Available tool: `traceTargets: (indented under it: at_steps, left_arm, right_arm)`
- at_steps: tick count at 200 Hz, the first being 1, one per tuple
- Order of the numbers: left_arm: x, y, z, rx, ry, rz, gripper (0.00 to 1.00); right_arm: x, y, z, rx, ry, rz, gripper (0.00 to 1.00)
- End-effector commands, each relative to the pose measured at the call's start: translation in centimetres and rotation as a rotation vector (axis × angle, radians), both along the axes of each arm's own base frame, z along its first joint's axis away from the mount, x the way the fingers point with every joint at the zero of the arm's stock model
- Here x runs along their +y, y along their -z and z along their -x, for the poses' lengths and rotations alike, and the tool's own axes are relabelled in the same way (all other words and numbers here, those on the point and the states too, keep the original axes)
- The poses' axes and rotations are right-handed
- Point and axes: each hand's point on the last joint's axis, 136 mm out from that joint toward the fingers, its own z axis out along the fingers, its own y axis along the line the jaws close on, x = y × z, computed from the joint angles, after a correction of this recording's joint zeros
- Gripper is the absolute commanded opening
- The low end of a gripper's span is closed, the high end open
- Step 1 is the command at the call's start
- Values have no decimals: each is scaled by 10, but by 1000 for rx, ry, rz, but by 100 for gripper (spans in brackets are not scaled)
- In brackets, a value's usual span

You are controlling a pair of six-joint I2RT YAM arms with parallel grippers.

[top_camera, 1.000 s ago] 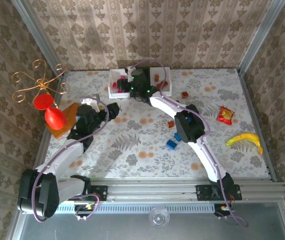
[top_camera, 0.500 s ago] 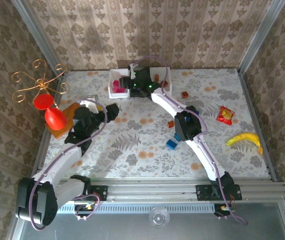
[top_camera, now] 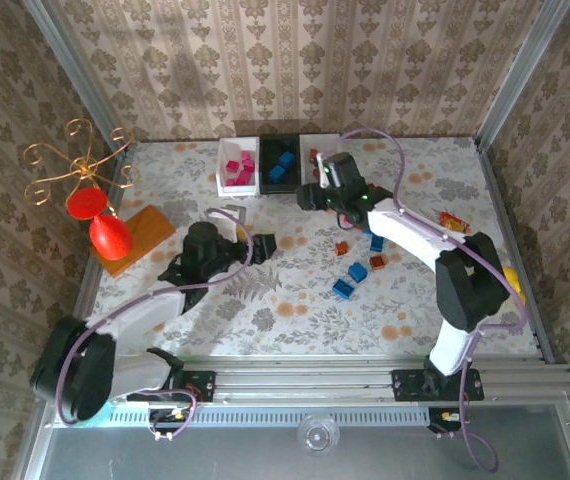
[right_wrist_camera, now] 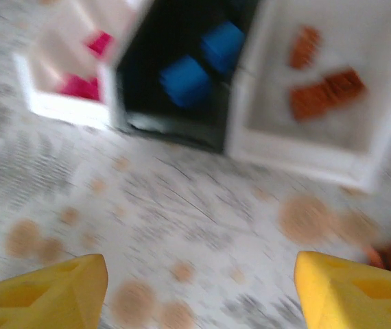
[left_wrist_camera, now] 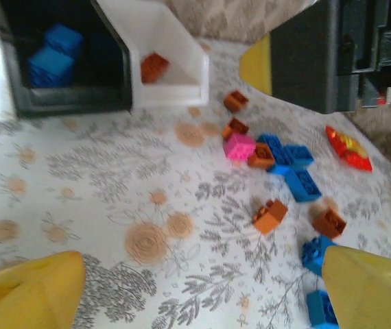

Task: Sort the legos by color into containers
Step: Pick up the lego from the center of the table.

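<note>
Three bins [top_camera: 268, 150] stand in a row at the far edge of the table [top_camera: 285, 320]. We see pink bricks [top_camera: 237, 172] in the left white bin [top_camera: 237, 150], blue bricks [top_camera: 283, 165] in the black one between, and orange bricks [right_wrist_camera: 326, 92] in the right white bin [right_wrist_camera: 298, 161]. Loose bricks [left_wrist_camera: 288, 156] lie scattered right of the table's middle: blue, orange and one pink, several touching in a small cluster. Our left claw [left_wrist_camera: 202, 264] hovers over the cloth near the middle, fingers spread wide with nothing between them. Our right claw [right_wrist_camera: 201, 264] hangs just in front of the bins, likewise released and empty, its view blurred.
</note>
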Motion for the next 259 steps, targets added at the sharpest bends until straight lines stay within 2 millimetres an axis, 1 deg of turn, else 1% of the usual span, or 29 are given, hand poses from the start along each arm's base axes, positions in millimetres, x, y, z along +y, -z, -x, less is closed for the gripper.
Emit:
traceTargets:
  at_steps: [1,9,19,51,67,101,136,176,212,241,259]
  left_arm:
    - [-29,-16,-9,-75,99,22,89]
    - [-35,-13,-12,-57,107,22,88]
    - [-42,-11,-14,-43,117,22,88]
    - [-48,-2,-19,-19,107,12,87]
    - [-49,2,-21,-6,105,11,87]
    - [-52,11,-23,18,102,4,87]
    - [-50,18,-23,34,92,-9,87]
    - [-45,20,-22,36,78,-17,86]
    - [-40,20,-21,38,66,-23,86]
    - [-36,23,-21,42,59,-26,87]
    - [-35,24,-21,43,56,-27,87]
  right_arm:
    - [-58,60,12,140,170,119,74]
    - [-65,71,12,174,193,121,74]
    - [-71,78,10,182,215,141,74]
    - [-85,97,2,197,270,229,75]
    - [-87,106,-2,215,277,243,75]
    - [-78,121,-11,246,248,216,74]
    - [-68,127,-15,253,199,208,72]
    - [-52,127,-18,244,145,234,69]
    - [-42,125,-22,235,123,254,66]
    - [-41,124,-25,227,122,319,65]
    - [-38,125,-27,232,115,315,63]
